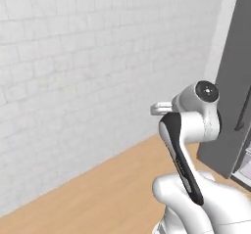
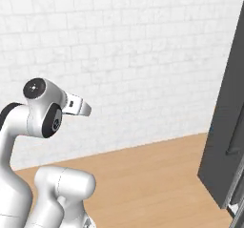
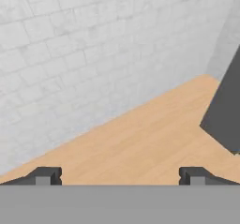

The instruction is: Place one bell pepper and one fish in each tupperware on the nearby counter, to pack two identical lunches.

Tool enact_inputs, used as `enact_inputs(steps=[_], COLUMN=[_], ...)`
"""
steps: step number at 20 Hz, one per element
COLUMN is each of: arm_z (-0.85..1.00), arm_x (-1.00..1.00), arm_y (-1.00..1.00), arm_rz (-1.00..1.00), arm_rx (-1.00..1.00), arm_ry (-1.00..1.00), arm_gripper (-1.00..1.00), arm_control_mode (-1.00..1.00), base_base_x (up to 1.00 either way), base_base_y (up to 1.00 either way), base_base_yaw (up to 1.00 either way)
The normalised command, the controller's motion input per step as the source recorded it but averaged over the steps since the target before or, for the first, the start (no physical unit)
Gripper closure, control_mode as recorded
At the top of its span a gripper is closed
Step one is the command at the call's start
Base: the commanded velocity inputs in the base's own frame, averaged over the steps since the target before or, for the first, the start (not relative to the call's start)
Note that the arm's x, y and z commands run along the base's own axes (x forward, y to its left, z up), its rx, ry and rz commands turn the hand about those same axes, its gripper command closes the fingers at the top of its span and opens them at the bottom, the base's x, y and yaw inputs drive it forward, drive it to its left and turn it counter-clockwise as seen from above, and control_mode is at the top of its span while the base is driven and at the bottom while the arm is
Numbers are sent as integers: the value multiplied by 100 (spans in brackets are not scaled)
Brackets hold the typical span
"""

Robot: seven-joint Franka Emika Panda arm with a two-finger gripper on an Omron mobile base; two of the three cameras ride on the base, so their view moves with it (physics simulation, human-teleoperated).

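Wall (image 1: 73, 81): white brick, pale grey mortar lines in a running-bond pattern. Floor (image 2: 152, 174): light orange-tan wood tone, faint visible grain. Tall unit (image 2: 228, 141) at right: flat dark grey, with a darker handle strip. Arm (image 1: 188, 130): glossy white shell, black joint bands, dark round cap. Finger tips (image 3: 44, 176): dark grey.
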Motion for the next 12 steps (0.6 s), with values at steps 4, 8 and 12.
enact_inputs(steps=[4,8,12], arm_z=[0,0,0], arm_x=[0,0,0], arm_y=[0,0,0], arm_rz=[0,0,0], arm_rx=[0,0,0], arm_ry=[0,0,0], arm_gripper=[-100,-100,-100], arm_control_mode=[100,100,100], base_base_x=[15,31,71], base_base_y=[2,16,32], base_base_yaw=[-89,-89,-60])
